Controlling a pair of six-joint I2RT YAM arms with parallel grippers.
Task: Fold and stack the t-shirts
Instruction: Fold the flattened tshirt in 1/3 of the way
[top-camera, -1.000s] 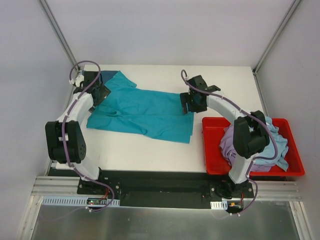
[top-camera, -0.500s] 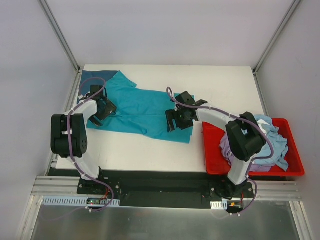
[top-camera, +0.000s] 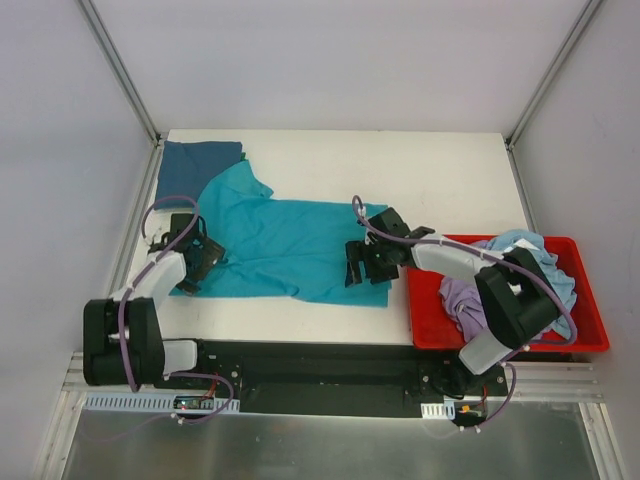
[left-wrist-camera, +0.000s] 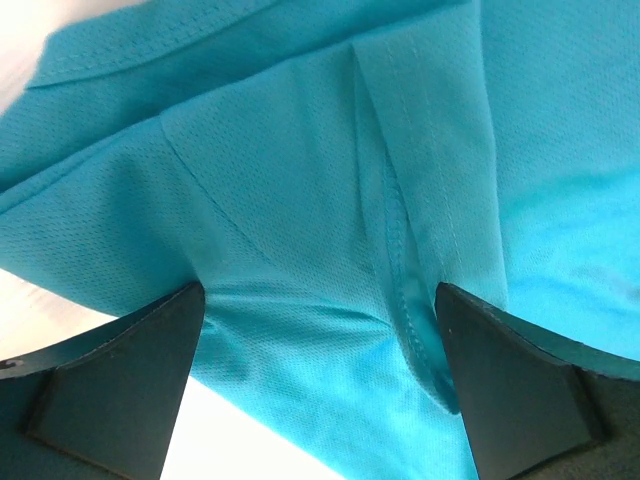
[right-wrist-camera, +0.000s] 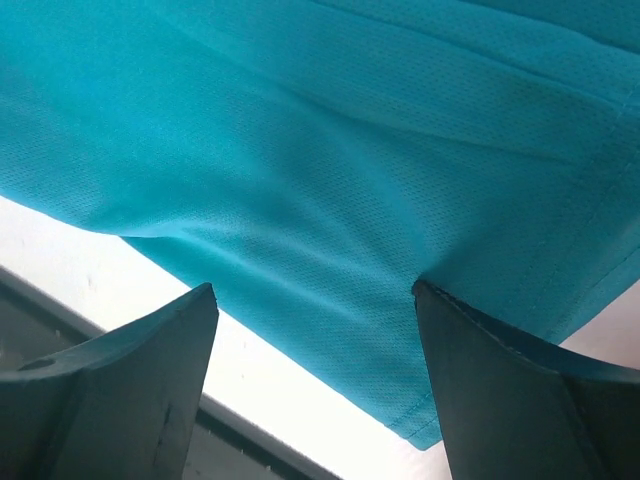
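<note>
Teal shirt (top-camera: 290, 235) lies flat mid-table, hem toward the right. Left gripper (top-camera: 200, 255) stands wide at its left edge and right gripper (top-camera: 362, 262) wide at the near right corner. Both straddle cloth with nothing pinched, set to lift for a fold, I judge. Blue shirt (top-camera: 200, 160) sits folded far left. The bin (top-camera: 425, 300) crowds my right arm.

White table (top-camera: 450, 170), pale grey walls (top-camera: 330, 60), metal corner posts (top-camera: 120, 70), even light.

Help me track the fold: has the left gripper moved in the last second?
Yes. The left gripper came toward the bases, from the table's far left corner by the dark blue shirt to the teal shirt's near edge.
</note>
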